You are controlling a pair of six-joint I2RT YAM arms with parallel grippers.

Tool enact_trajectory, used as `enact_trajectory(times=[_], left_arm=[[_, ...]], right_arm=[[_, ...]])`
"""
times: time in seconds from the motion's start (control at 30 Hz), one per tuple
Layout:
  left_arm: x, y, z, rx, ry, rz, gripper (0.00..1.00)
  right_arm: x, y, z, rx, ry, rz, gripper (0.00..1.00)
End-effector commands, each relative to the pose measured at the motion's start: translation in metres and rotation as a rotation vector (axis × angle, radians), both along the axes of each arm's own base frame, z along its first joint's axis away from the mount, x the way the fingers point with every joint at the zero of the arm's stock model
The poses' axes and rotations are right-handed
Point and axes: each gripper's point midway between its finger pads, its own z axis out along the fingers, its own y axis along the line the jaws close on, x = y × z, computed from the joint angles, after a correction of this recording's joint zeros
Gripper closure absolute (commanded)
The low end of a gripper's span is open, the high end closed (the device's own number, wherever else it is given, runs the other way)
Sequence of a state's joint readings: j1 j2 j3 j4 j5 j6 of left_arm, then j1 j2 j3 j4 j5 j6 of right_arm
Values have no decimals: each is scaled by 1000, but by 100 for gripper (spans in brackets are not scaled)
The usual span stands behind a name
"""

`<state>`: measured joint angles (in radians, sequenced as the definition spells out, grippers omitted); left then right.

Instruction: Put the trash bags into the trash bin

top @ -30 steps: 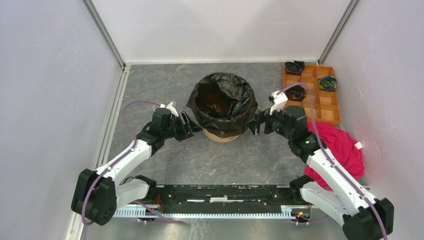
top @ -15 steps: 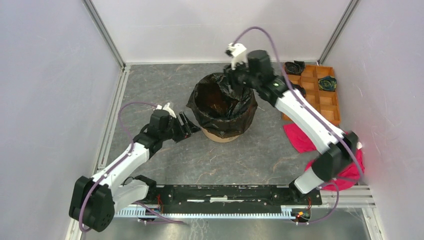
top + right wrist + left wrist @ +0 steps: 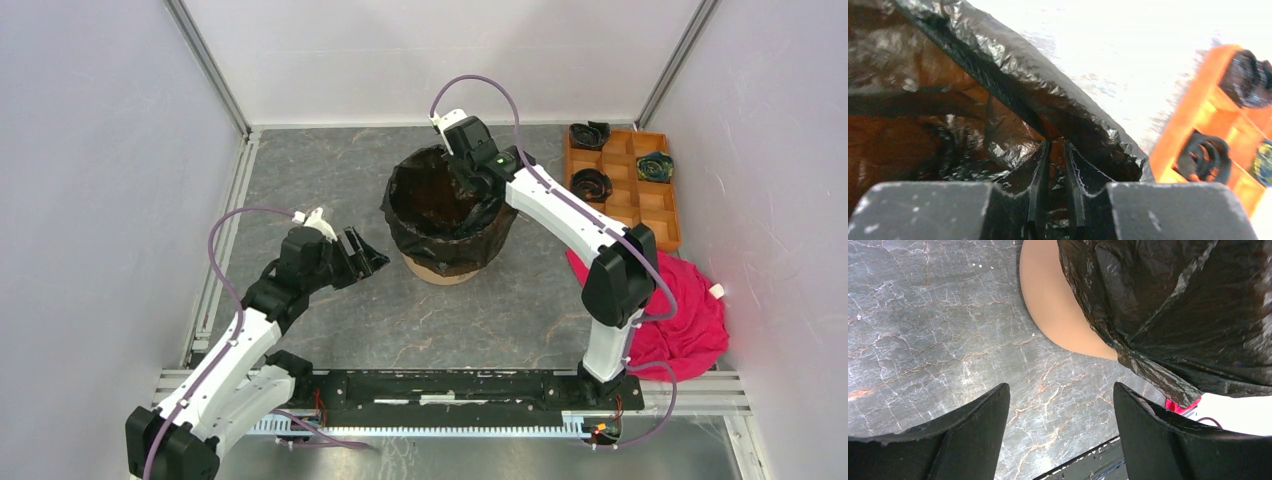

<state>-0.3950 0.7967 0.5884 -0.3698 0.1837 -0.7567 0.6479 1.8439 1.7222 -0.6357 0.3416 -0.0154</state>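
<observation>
The trash bin (image 3: 441, 272) stands mid-table, an orange bucket lined with the black trash bag (image 3: 455, 248), whose film hangs over the rim. My right gripper (image 3: 468, 185) reaches over the far right rim into the bin. In the right wrist view its fingers (image 3: 1040, 150) stand almost together, my right gripper (image 3: 1054, 142) pinching crinkled film just under the bag's folded edge (image 3: 998, 60). My left gripper (image 3: 368, 255) hangs open to the left of the bin, touching nothing. Its wrist view shows my left gripper (image 3: 1060, 387) over bare table, with the bin's wall (image 3: 1053, 305) and the bag (image 3: 1173, 305) ahead.
An orange-brown compartment tray (image 3: 640, 205) with small black rolls (image 3: 589, 133) sits at the back right. A pink-red cloth (image 3: 690, 310) lies by the right arm's base. White walls close in left, right and back; a black rail (image 3: 440, 385) runs along the near edge.
My right arm swung from the bin's right side up over the far rim and down inside, its jaws closing. My left gripper drew back a little leftward and opened wider.
</observation>
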Motion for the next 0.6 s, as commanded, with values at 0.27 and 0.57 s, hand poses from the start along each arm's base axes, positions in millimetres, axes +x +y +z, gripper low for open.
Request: enact_trajectory(times=[0.27, 0.57], left_arm=[[10, -14, 5, -40, -11, -38, 17], [4, -13, 6, -46, -9, -43, 13]], right_arm=[[-56, 72, 40, 259, -35, 296, 47], [0, 82, 2, 141, -74, 171, 23]])
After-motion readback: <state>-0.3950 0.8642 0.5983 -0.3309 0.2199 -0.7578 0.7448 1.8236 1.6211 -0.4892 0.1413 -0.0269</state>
